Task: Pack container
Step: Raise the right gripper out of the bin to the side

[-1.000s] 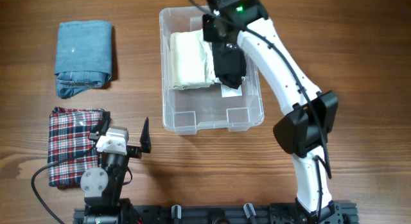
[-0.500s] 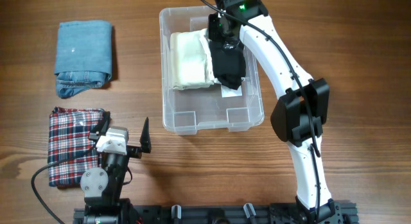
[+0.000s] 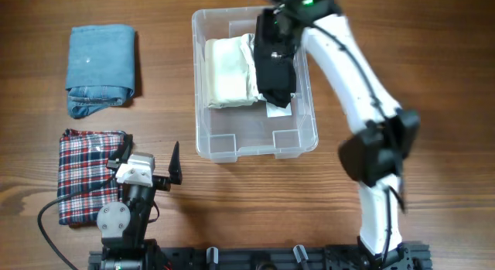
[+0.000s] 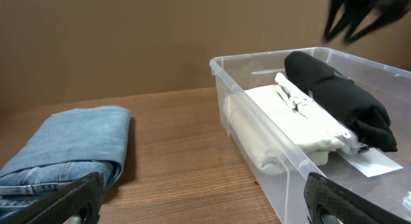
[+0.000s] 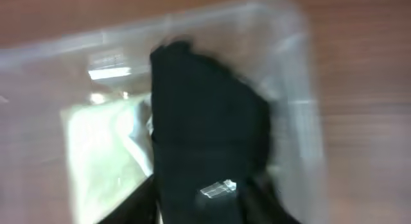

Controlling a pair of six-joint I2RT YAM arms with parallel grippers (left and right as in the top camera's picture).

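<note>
The clear container (image 3: 199, 107) stands at the table's far middle and also shows in the left wrist view (image 4: 257, 57). Inside it, a cream folded garment (image 3: 226, 73) lies on the left and a black garment (image 3: 276, 76) on the right. My right gripper (image 3: 272, 29) hangs open over the black garment's far end and holds nothing. Its view is blurred, with the black garment (image 5: 205, 121) below the fingers (image 5: 205, 208). My left gripper (image 3: 151, 155) is open and empty near the front edge, over bare wood (image 4: 205, 198).
A folded denim garment (image 3: 100, 69) lies at the far left. A folded plaid garment (image 3: 89, 173) lies at the front left beside my left arm. A white label (image 3: 277, 109) shows on the bin's base next to the black garment.
My right arm has shifted slightly right, still over the black garment. Both garments stay in the bin. The left arm has not moved.
</note>
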